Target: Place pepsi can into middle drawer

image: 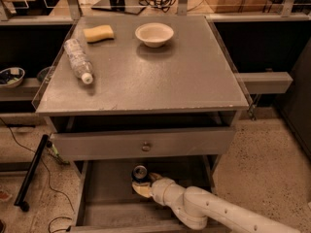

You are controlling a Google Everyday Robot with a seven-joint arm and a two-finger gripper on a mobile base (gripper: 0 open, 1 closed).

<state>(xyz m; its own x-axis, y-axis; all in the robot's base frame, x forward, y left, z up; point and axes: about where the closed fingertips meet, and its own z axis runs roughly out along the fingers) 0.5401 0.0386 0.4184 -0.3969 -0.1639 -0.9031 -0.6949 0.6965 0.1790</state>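
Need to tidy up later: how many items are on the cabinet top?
3: sponge back left, bowl back centre, bottle lying at left. The gripper is in the open drawer, next to the pepsi can.

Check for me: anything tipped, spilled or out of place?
Only the plastic bottle lies on its side on the cabinet top, left; no spill. The pepsi can stands upright in the open drawer, gripper right by it.

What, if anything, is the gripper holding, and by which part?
It cannot be told: the gripper sits against the lower side of the pepsi can, inside the open drawer.
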